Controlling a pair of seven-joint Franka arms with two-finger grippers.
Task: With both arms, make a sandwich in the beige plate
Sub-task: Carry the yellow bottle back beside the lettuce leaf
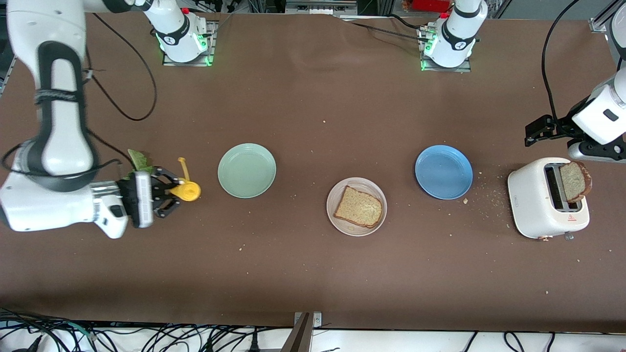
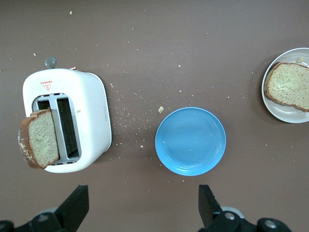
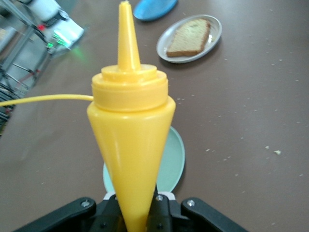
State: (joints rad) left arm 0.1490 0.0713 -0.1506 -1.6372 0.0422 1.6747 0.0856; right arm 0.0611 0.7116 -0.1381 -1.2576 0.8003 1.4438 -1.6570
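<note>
We see the right hand (image 1: 177,190) closed around a yellow squeeze bottle (image 1: 188,189), held up over the counter (image 1: 313,274) toward the right arm's end, just beside the mint-green plate (image 1: 247,170). In the right wrist view the bottle (image 3: 129,145) fills the middle, nozzle pointing away from the hand, its thin cap strap trailing off to one side, with the green plate (image 3: 174,166) partly hidden under it. A green lettuce leaf (image 1: 138,160) shows just above the right hand in the front view; we cannot tell whether it lies on the counter.

The beige plate (image 1: 335,215) sits in the middle of the counter, nearer to the front camera than the green plate and the blue plate (image 1: 443,171), and between them. One slice of bread (image 1: 358,207) lies flat on it. No lettuce and no second slice is on the plate, so the sandwich is not yet built.

Toward the left arm's end stands a white toaster (image 1: 533,200) with a second slice of bread (image 1: 574,182) sticking up out of one slot and leaning outward. Crumbs (image 1: 489,200) are scattered between the toaster and the blue plate.

The left hand (image 2: 140,212) hangs over the counter beside the toaster, its fingers (image 2: 75,209) spread wide and holding nothing.
</note>
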